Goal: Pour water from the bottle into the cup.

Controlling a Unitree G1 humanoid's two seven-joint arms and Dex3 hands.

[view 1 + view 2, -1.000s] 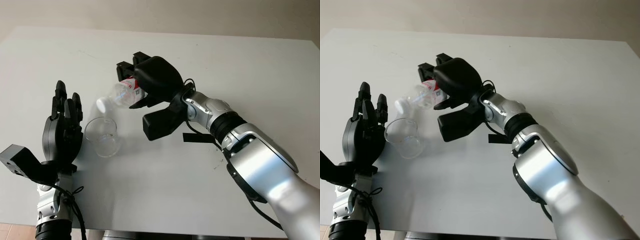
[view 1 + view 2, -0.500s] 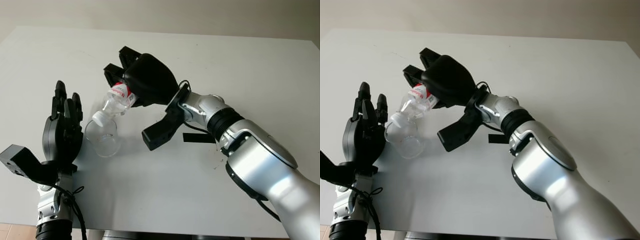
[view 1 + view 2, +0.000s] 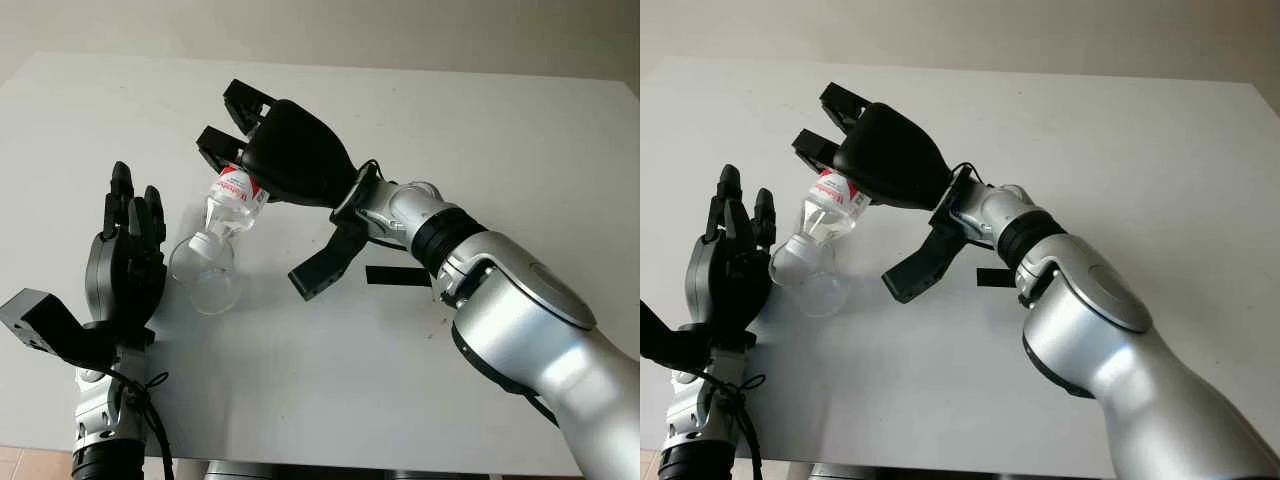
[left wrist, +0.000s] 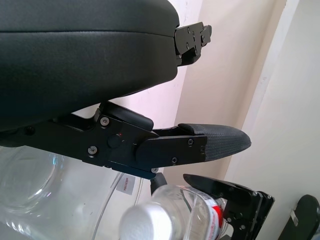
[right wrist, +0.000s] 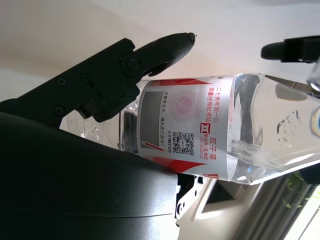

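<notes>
One bottle tipped in right hand, one cup, left hand beside.

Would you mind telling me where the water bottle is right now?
The water bottle is gripped in the right hand above the table's left half, tipped neck-down with its white cap at the rim of the clear cup, beside the open left hand.

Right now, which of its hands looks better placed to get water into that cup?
The right hand: it already grips the bottle, tipped neck-down over the cup. The left hand is open beside the cup.
</notes>
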